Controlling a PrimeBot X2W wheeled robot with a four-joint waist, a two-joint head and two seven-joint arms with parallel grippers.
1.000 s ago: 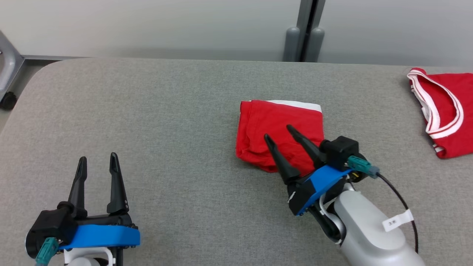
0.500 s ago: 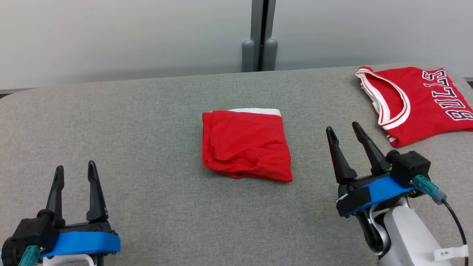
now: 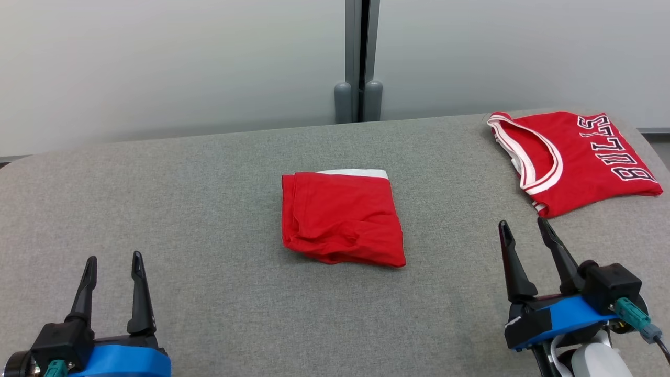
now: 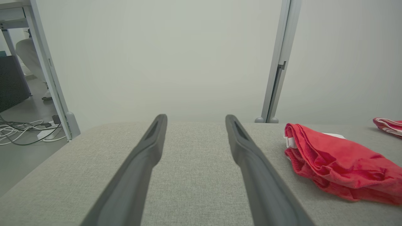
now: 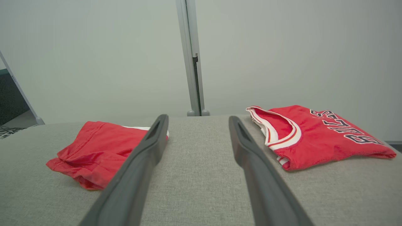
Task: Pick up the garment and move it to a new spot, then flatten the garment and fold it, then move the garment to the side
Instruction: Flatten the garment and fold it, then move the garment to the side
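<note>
Garment [image 3: 340, 220] lies folded at frame centre. I see left gripper [image 3: 115, 256] lower left, right gripper [image 3: 522, 222] lower right, both released and empty.

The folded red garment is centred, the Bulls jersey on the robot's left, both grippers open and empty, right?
No: the head view shows the Bulls jersey on the robot's right. The folded red garment is centred; left gripper and right gripper are open and empty.
</note>
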